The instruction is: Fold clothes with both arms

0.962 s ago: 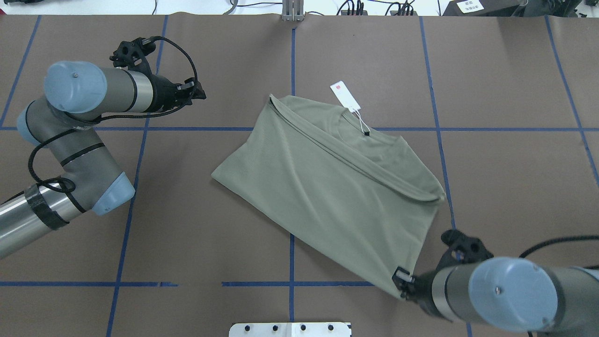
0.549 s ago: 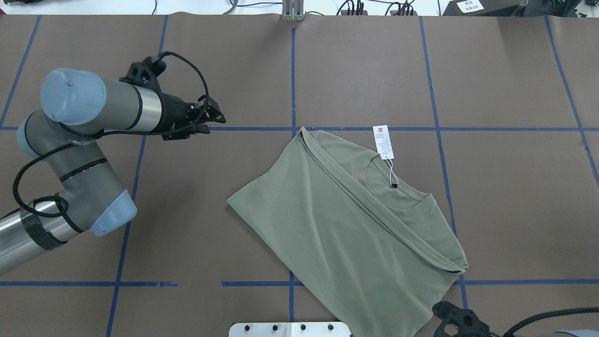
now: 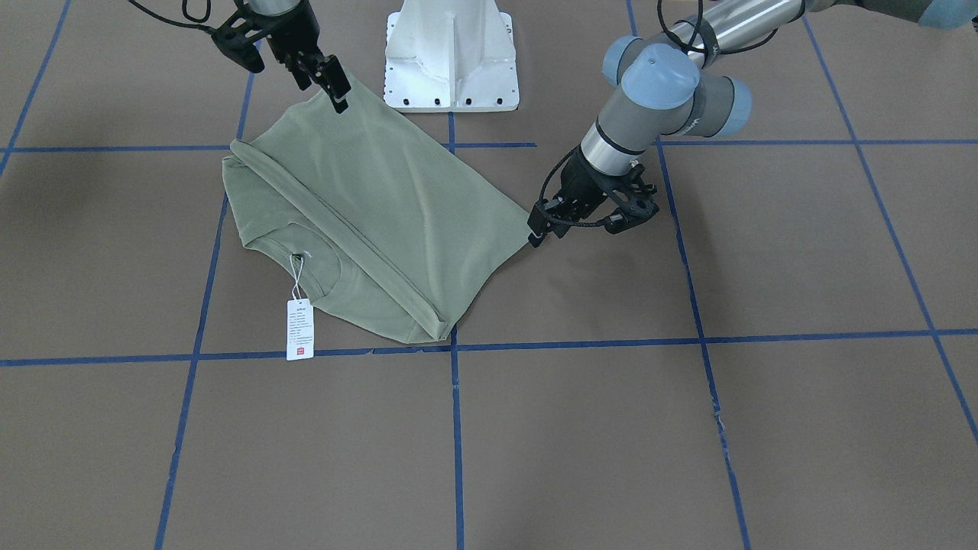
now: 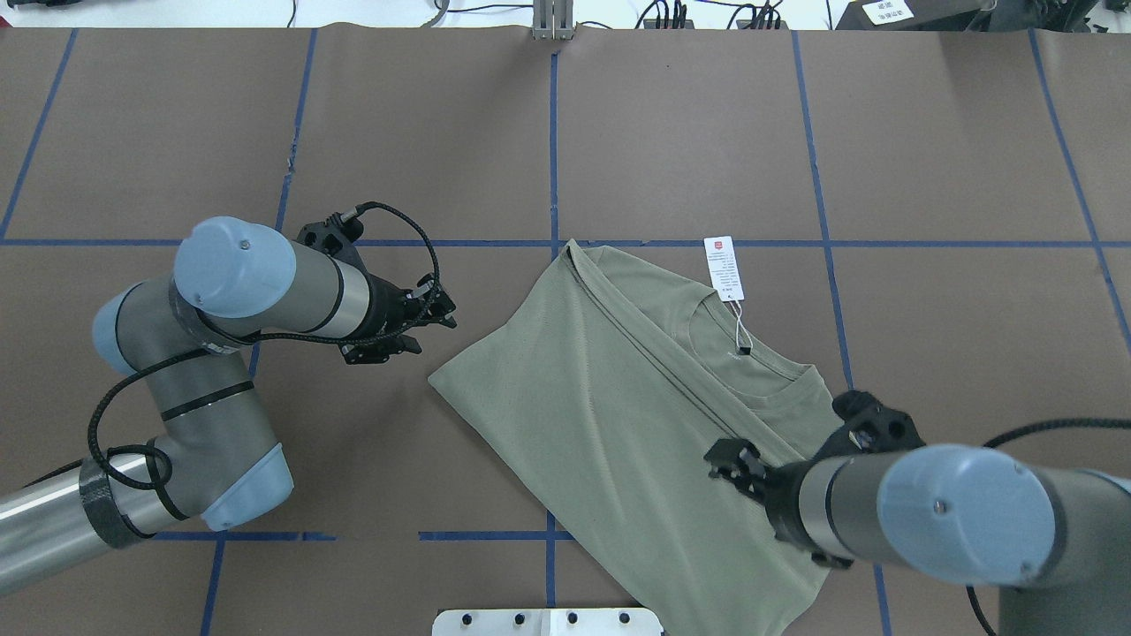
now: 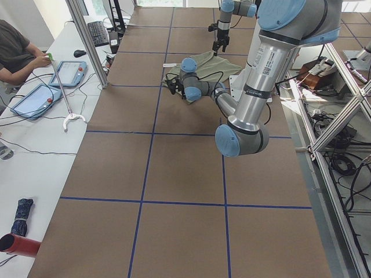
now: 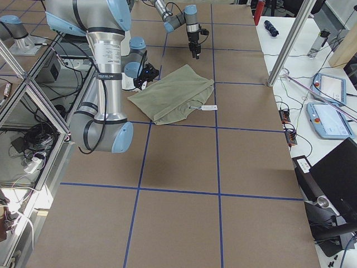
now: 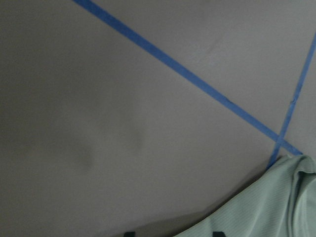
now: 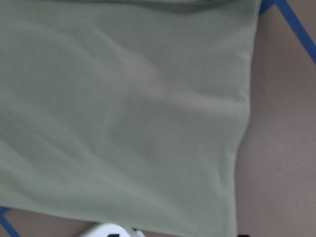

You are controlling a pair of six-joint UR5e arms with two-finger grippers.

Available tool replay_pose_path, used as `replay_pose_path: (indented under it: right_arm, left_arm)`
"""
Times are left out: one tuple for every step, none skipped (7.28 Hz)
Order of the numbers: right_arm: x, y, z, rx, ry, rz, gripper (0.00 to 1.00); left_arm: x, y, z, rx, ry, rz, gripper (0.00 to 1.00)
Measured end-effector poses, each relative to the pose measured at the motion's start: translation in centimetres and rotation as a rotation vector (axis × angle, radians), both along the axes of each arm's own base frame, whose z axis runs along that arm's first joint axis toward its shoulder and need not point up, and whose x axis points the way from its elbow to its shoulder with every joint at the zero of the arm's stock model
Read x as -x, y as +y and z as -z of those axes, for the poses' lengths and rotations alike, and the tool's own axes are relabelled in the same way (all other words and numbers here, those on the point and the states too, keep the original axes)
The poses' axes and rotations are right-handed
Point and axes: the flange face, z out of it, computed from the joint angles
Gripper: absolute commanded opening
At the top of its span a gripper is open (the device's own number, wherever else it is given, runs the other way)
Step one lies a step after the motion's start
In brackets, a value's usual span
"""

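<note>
The sage-green shirt (image 4: 618, 415) (image 3: 367, 198) lies folded flat on the brown table, collar and white hang tag (image 4: 724, 268) (image 3: 299, 328) on its far side. My left gripper (image 4: 442, 311) (image 3: 535, 231) is open and low, right at the shirt's left corner. The left wrist view shows that corner (image 7: 266, 207) at the bottom between the spread fingers. My right gripper (image 4: 726, 459) (image 3: 338, 95) is open and hovers over the near right part of the shirt. Green cloth (image 8: 123, 108) fills the right wrist view.
The white pedestal base (image 3: 451, 61) (image 4: 548, 621) stands just beside the shirt's near edge. Blue tape lines (image 4: 552, 132) divide the brown table cover. A person sits at a side table with tablets (image 5: 35, 95) beyond the table's far side.
The shirt slid toward the robot's base, then stayed put. My left gripper swept down to the shirt's left corner. My right gripper let go of the hem and moved above the shirt.
</note>
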Motion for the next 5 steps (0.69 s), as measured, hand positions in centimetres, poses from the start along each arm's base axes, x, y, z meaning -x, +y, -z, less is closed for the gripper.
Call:
replay_pose_path:
  right_arm:
    - [0.0,-3.9,-0.4,-0.058,0.027,-0.021,1.0]
    - [0.3,-6.7,-0.6,-0.094,0.048,-0.026,1.0]
    - [0.7,-8.0,-0.4,-0.107,0.053,-0.028,1.0]
    - [1.0,-8.6,-0.2,-0.113,0.053,-0.029,1.0]
    - [1.1,-8.8,-0.2,-0.114,0.055,-0.029,1.0]
  left_arm:
    - [-1.0,0.8,-0.5,0.016,-0.021,-0.012,0.61]
    - [-1.7,1.4,-1.0,0.033,-0.044,-0.017,0.61]
    - [-2.3,2.1,-1.3,0.044,-0.062,-0.028,0.57]
    - [-2.8,2.7,-1.5,0.049,-0.071,-0.038,0.37]
    - [-3.1,2.9,-1.5,0.051,-0.075,-0.04,0.02]
